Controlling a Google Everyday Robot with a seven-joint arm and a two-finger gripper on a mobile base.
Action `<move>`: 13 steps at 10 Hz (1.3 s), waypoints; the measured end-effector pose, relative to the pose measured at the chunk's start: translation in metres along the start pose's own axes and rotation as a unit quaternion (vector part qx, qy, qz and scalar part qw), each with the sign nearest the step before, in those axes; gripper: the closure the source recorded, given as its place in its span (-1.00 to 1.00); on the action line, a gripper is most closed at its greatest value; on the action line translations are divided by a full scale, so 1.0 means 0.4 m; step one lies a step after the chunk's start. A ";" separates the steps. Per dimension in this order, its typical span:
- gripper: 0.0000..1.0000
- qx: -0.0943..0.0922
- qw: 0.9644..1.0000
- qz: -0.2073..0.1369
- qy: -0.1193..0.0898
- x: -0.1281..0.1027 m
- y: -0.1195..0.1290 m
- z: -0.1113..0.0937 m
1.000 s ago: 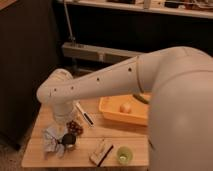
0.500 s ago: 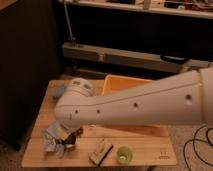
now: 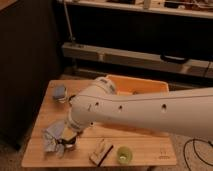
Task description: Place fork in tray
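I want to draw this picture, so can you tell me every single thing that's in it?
table: one, light wood, middle of the view
tray: one, orange-yellow, back of table, partly behind the arm
cup: one, green, front of table
block: one, tan, left of the cup
bag: one, blue-grey, crumpled, front left
bundle: one, blue-grey, back left corner
shelf: one, dark, behind the table
arm: one, white, reaching in from the right
gripper: one, yellowish, under the arm's end, by the bag

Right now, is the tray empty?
Cannot tell: the arm hides most of the tray; only its far rim shows. The gripper is raised, by the crumpled bag.
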 end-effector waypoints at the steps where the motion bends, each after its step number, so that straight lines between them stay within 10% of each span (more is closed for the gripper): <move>1: -0.30 -0.001 1.000 -0.001 0.001 0.000 0.001 0.000; 3: -0.30 -0.034 0.999 -0.006 -0.012 0.014 0.002 0.005; 5: -0.30 -0.054 0.993 -0.070 -0.074 0.031 0.007 0.001; 9: -0.30 -0.019 0.947 -0.222 -0.230 0.046 -0.020 -0.073; 10: -0.30 -0.018 0.941 -0.237 -0.240 0.041 -0.018 -0.082; 13: -0.30 -0.045 0.942 -0.256 -0.212 0.016 0.009 -0.024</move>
